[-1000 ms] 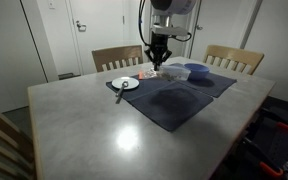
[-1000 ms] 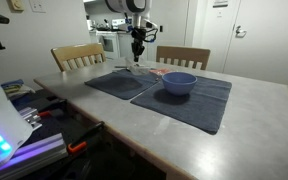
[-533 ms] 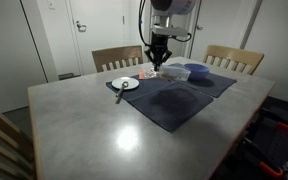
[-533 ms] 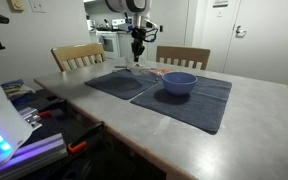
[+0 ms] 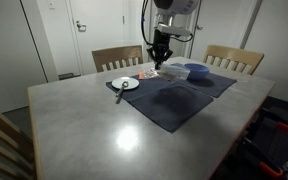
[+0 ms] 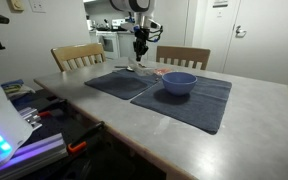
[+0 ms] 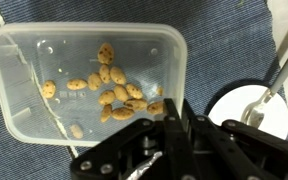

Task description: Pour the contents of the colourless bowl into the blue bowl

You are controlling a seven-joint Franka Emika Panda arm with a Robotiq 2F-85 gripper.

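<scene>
Gripper (image 7: 176,112) hangs at the rim of the colourless bowl (image 7: 54,60), and the jaws are clenched. The bowl is held above the dark blue mat (image 7: 234,40), holding tan pieces (image 7: 114,95). It's between the white plate (image 7: 239,112) and the blue bowl (image 6: 179,82).

A grey table (image 5: 104,135) is filling the lower half of both exterior views (image 6: 114,128), its smooth top catching a pale glare toward the bottom centre. Two dark blue cloth mats are lying flat directly on it, side by side with their edges touching. One mat (image 5: 174,102) is sitting at the centre of an exterior view and at centre left of another (image 6: 119,84). The second mat (image 5: 222,82) is reaching toward the upper right and is spreading across the centre right elsewhere (image 6: 202,106).
</scene>
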